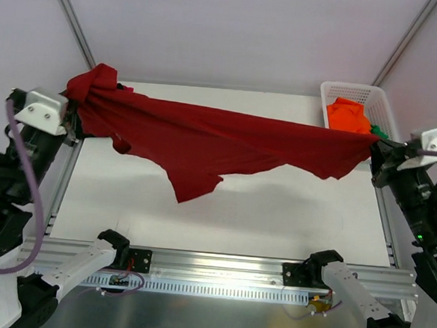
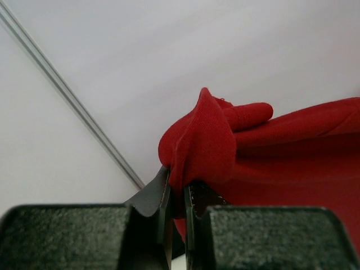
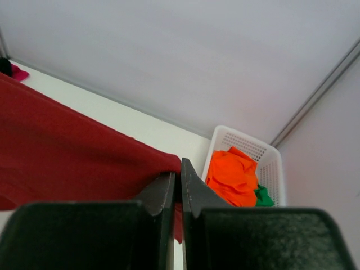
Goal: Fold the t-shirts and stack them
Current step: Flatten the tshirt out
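A dark red t-shirt (image 1: 205,137) hangs stretched above the white table (image 1: 290,214), spanning from left to right with a loose flap sagging in the middle. My left gripper (image 1: 78,118) is shut on its bunched left end, and the left wrist view shows the cloth (image 2: 264,152) pinched in the left gripper (image 2: 177,188). My right gripper (image 1: 375,147) is shut on the right end. In the right wrist view the shirt's edge (image 3: 73,154) runs into the right gripper (image 3: 178,177). An orange t-shirt (image 1: 348,117) and a green one (image 1: 379,132) lie in the basket.
A white lattice basket (image 1: 349,90) stands at the table's back right corner, just behind my right gripper; it also shows in the right wrist view as the basket (image 3: 274,169). Small bits of bright red and black cloth (image 3: 12,71) lie at the far left table edge.
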